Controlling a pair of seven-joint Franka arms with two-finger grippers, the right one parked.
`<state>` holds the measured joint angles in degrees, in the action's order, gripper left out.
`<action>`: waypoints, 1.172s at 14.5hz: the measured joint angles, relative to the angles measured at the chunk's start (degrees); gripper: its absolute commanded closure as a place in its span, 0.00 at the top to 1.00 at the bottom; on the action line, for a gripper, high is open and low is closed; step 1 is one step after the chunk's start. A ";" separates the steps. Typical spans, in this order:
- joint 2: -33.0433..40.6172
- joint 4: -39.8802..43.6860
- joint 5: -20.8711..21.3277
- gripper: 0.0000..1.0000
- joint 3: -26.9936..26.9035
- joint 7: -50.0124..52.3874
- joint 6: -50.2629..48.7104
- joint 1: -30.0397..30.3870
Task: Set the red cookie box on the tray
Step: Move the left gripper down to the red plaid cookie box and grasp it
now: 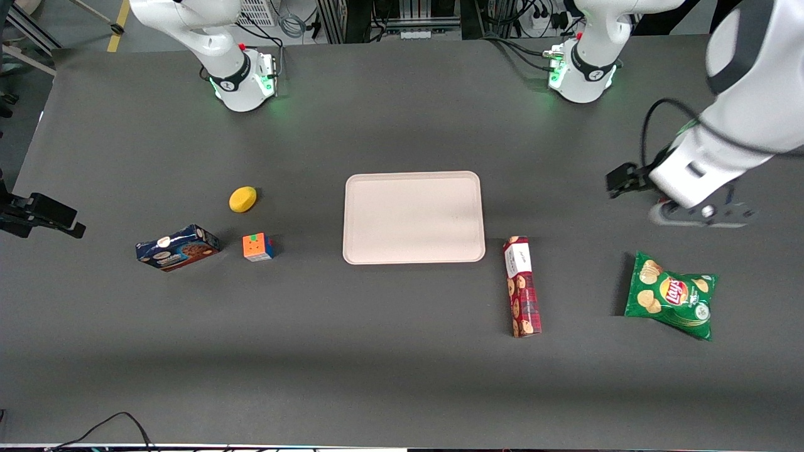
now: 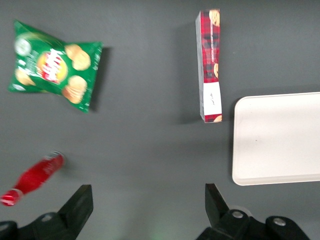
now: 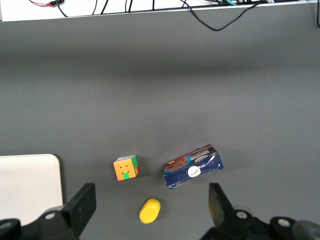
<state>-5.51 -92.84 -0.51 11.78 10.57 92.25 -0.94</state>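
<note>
The red cookie box [image 1: 522, 287] lies flat on the counter [image 1: 402, 351] just beside the tray [image 1: 414, 217], long axis running toward the front camera, white label end farthest from it. The gripper [image 2: 148, 210] hovers near the chip bag [image 1: 673, 295], fingers [image 2: 80, 202] spread wide, holding nothing.

Tray [image 1: 414, 216] mid-desk [image 1: 402, 364]. Red cookie box [image 1: 522, 287] just beside tray's nearer corner, toward working arm's end, apart from it. Chip bag [image 1: 673, 295] further that way; end effector [image 2: 147, 202] above desk near it, fingers wide apart, nothing held. Blue box [image 1: 178, 247], cube [image 1: 258, 247], lemon [image 1: 242, 199] toward parked arm's end.
</note>
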 measured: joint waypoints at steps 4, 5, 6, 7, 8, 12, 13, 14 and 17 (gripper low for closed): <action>-7.20 -0.10 0.02 1.00 4.49 7.07 4.88 -0.30; -9.09 -0.14 0.07 1.00 5.03 7.36 6.86 -0.37; -11.01 -0.16 0.08 1.00 5.36 7.44 8.83 -0.43; -12.91 -0.18 0.08 1.00 5.59 7.51 10.60 -0.43; -14.69 -0.20 0.08 1.00 5.75 7.62 12.15 -0.44; -21.10 -0.20 0.81 1.00 6.11 7.91 18.31 -0.56; -22.40 -0.19 1.70 1.00 6.29 7.95 19.89 -0.69; -23.66 -0.19 2.22 1.00 6.43 8.17 21.50 -0.84; -26.96 -0.16 2.56 1.00 6.59 9.31 25.10 -1.18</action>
<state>-32.47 -93.00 2.05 18.37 19.88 117.34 -2.12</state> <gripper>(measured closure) 0.000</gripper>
